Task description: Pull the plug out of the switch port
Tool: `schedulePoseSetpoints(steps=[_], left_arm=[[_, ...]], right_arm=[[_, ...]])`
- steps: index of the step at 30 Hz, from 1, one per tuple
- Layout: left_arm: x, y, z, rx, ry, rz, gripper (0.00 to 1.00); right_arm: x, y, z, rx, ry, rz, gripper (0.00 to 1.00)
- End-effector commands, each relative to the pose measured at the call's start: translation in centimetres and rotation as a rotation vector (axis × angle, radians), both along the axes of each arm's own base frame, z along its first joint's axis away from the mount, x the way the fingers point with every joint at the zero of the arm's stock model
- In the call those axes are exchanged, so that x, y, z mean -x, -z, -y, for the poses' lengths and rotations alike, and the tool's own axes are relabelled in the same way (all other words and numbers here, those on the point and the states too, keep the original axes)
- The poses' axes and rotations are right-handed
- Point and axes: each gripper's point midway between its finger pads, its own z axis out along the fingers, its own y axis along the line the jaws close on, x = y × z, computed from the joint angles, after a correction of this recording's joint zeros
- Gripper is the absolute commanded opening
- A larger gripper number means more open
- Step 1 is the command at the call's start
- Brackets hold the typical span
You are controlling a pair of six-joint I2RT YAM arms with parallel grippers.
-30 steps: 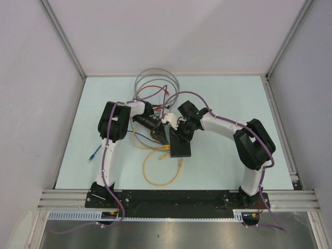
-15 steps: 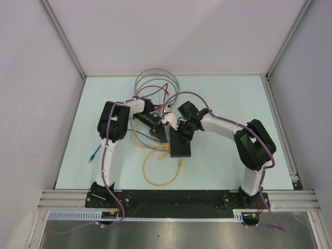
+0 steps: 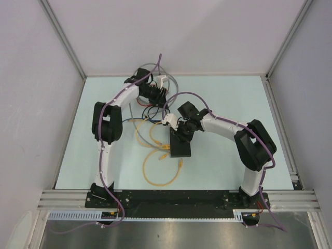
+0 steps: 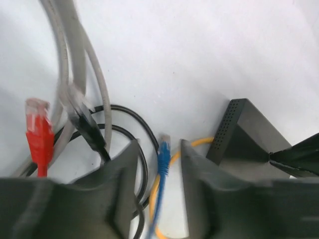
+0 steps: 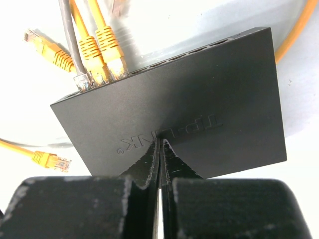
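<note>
Top view: the switch [image 3: 181,149] lies flat in the middle of the table [image 3: 233,98].
Left wrist: left gripper [image 4: 159,149] fingers apart, a blue plug [image 4: 163,152] between them.
Right wrist: right gripper [image 5: 160,147] fingers together, tips on the switch top; yellow plugs [image 5: 104,50] in its ports.

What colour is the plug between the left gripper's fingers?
Blue; the plug shows best in the left wrist view.

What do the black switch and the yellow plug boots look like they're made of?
The switch looks like moulded plastic, matte black: dull even sheen, logo moulded into the lid. The yellow plug boots look like ribbed, slightly glossy plastic, possibly rubbery; softness can't be judged by sight.
</note>
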Motion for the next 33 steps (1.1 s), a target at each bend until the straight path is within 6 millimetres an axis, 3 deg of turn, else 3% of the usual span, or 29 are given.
schedulePoseSetpoints(steps=[1, 7, 11, 13, 19, 22, 26, 31, 32, 33], left_arm=[[-0.7, -5.6, -0.4, 0.053, -0.028, 0.078, 0.5], [6.2, -8.8, -0.1, 0.187, 0.164, -0.089, 0.61], [10.7, -7.5, -1.2, 0.174, 0.247, -0.242, 0.59], [13.2, -5.5, -1.7, 0.154, 0.253, -0.326, 0.58], [15.6, -3.1, -1.4, 0.192, 0.293, -0.431, 0.57], [16.7, -3.5, -0.2, 0.31, 0.286, -0.609, 0.54], [17.3, -4.9, 0.8, 0.403, 0.331, -0.547, 0.55], [21.0, -3.8, 1.7, 0.261, 0.406, -0.559, 0.53], [19.9, -3.0, 2.1, 0.243, 0.398, -0.474, 0.53], [20.6, -1.6, 1.1, 0.142, 0.364, -0.475, 0.53]], right_arm=[[1.3, 3.6, 3.1, 0.135, 0.018, -0.059, 0.0], [-1.1, 1.3, 3.0, 0.052, 0.128, -0.034, 0.0], [-2.2, -0.9, 2.3, -0.012, 0.161, 0.007, 0.0], [-2.2, -1.5, 1.7, -0.039, 0.187, -0.008, 0.0], [-2.0, -2.6, 1.0, -0.095, 0.202, -0.032, 0.0], [-1.6, -2.3, 1.7, -0.081, 0.213, -0.07, 0.0], [-1.1, -2.9, 2.2, -0.069, 0.194, -0.083, 0.0], [-1.9, -3.4, 1.9, -0.106, 0.212, -0.081, 0.02], [-2.0, -3.4, 1.9, -0.106, 0.221, -0.085, 0.03], [-2.0, -3.7, 1.8, -0.113, 0.228, -0.087, 0.03]])
